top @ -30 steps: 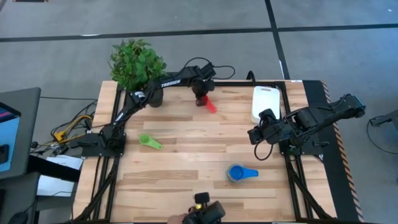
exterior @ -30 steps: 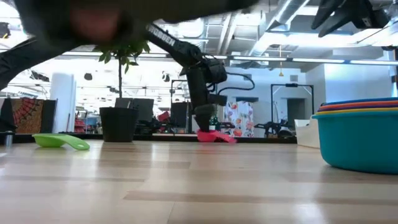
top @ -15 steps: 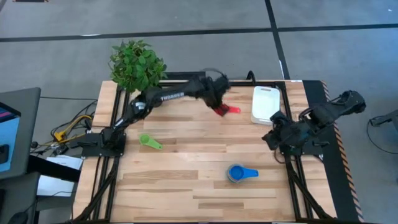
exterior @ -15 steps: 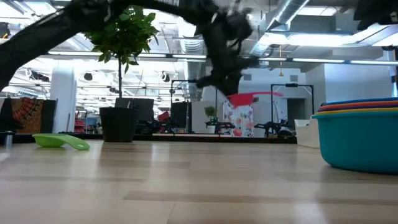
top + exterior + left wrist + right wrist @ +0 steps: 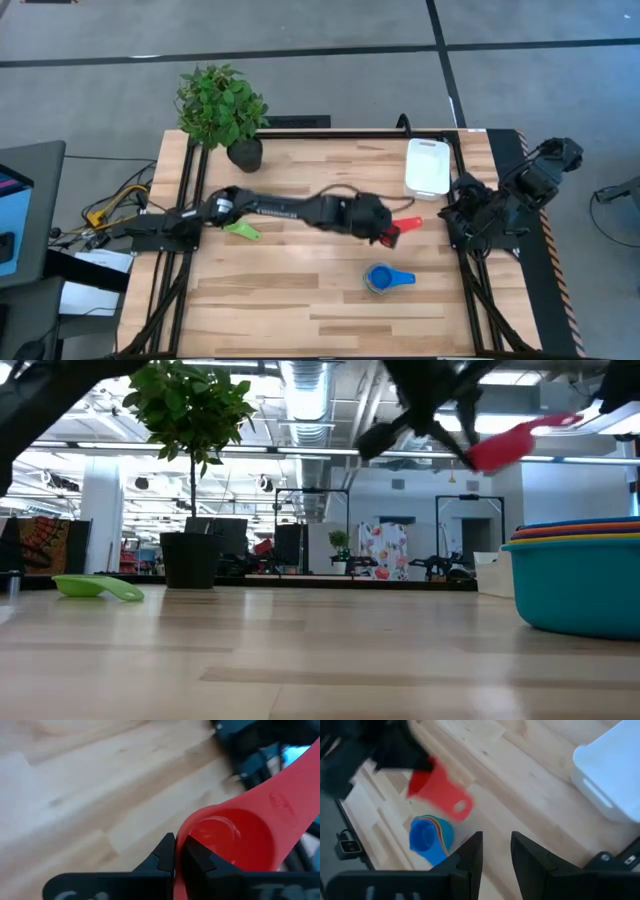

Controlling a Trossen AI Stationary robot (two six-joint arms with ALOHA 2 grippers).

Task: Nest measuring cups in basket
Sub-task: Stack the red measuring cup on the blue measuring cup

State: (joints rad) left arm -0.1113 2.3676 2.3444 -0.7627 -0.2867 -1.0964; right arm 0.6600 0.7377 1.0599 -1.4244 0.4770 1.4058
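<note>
My left gripper (image 5: 384, 236) hovers mid-table, above and just beyond the stack of nested cups (image 5: 381, 278), and is shut on the red measuring cup (image 5: 400, 227). The low view shows that cup (image 5: 508, 444) well above the wood. The stack, blue on top and teal outermost (image 5: 580, 585), stands on its base on the table. A green cup (image 5: 240, 229) lies on the table's left part. The white basket (image 5: 428, 167) sits at the far right. My right gripper (image 5: 495, 852) is open at the right edge, touching nothing. My left gripper pinches the red cup's wall at the rim (image 5: 178, 846), on the side opposite the handle (image 5: 290, 790). One finger (image 5: 196, 856) is inside the bowl and the other (image 5: 164, 854) outside. The cup is lifted clear of the table, its handle pointing away from the fingers.
A potted plant (image 5: 228, 112) stands at the far left corner. The left arm (image 5: 290, 210) stretches high across the middle of the table. Bare wood lies between the stack and the basket and along the near edge.
My left gripper lifted the red cup off the table near the far edge and carried it toward the near right, ending above the table beside the stack. The cup turned so its handle now points right. My right arm drew back toward the right edge.
</note>
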